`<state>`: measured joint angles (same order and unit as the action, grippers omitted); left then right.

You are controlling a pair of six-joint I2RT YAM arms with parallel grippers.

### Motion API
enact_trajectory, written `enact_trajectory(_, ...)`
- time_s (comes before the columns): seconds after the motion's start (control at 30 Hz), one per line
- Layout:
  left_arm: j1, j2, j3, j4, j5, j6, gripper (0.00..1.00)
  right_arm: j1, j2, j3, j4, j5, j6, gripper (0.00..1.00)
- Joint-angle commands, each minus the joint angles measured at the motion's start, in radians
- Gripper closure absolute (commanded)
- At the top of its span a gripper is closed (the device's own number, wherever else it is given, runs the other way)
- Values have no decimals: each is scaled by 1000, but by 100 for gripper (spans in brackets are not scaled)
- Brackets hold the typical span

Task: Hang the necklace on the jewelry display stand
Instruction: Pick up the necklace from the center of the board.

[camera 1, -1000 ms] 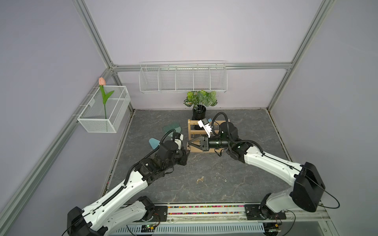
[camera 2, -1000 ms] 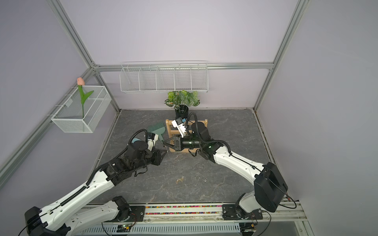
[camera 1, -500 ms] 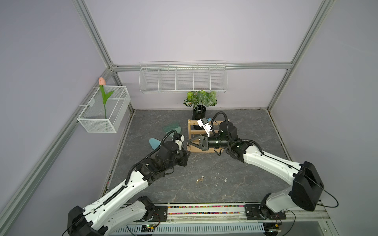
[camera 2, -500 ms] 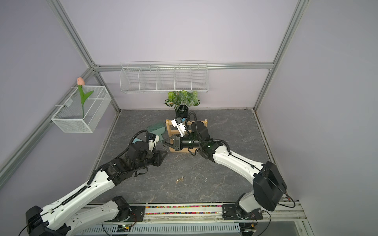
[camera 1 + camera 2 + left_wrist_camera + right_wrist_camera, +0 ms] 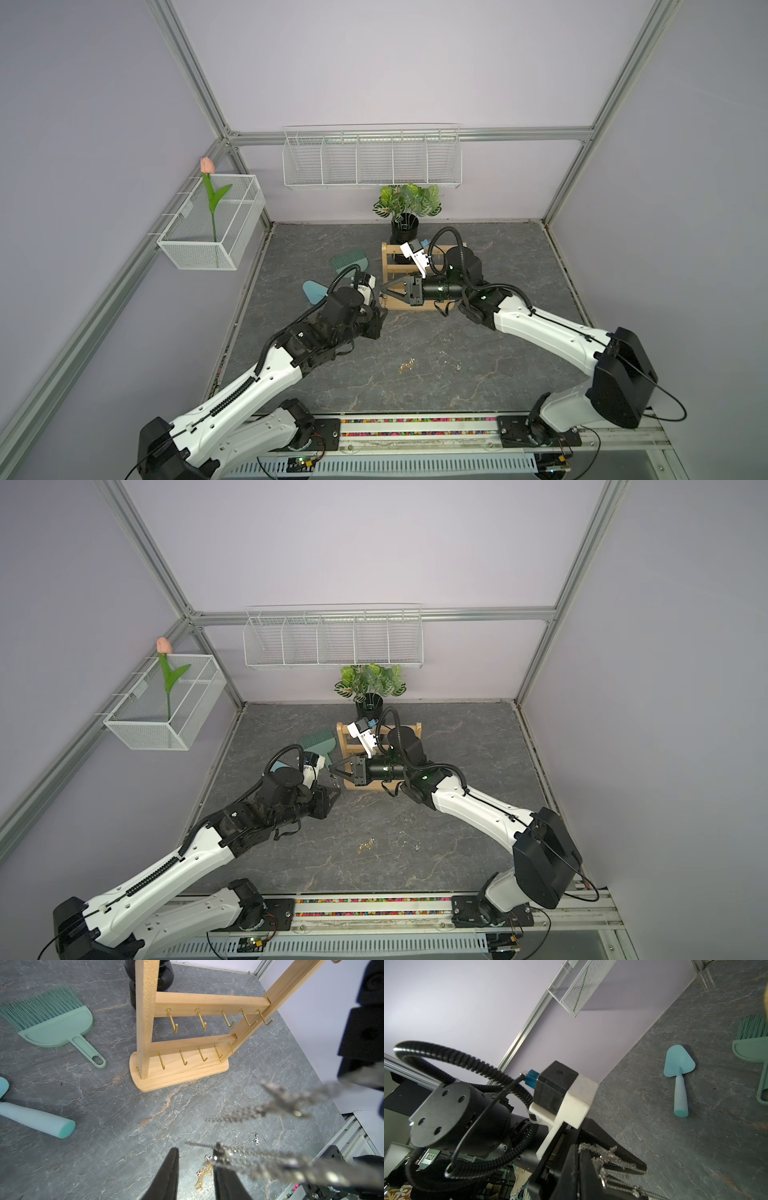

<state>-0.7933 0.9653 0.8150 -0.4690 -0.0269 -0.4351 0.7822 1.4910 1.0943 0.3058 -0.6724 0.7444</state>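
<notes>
Now your right jaws are clenched on the necklace, held in the air and looped over one finger of your parted left jaws. Just beyond is the stand, hooks facing it; your right arm is nearer.

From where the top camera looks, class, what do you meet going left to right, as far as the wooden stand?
White mesh basket → blue trowel → green brush → jewelry display stand.
</notes>
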Motion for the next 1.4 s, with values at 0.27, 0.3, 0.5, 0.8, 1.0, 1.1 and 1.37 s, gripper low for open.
enact_trajectory(0.27,-5,-3,23,-1,-46,27,69,6,9,12,54,-29,20,93)
enact_trajectory(0.3,-6,-9,21,-6,-49,26,69,5,9,13,53,-29,19,93)
enact_trajectory(0.5,-6,-27,14,-17,-62,26,69,5,14,15,52,-33,20,93)
enact_trajectory(0.8,-6,-21,30,-18,-34,30,69,5,12,18,26,-24,2,93)
enact_trajectory(1.0,-6,-28,42,-26,-23,30,69,3,21,22,23,-21,-3,93)
enact_trajectory(1.1,-6,-28,40,-26,-32,33,69,4,26,24,36,-30,6,93)
enact_trajectory(1.37,-6,-3,39,12,-7,30,69,4,19,16,55,-34,21,93)
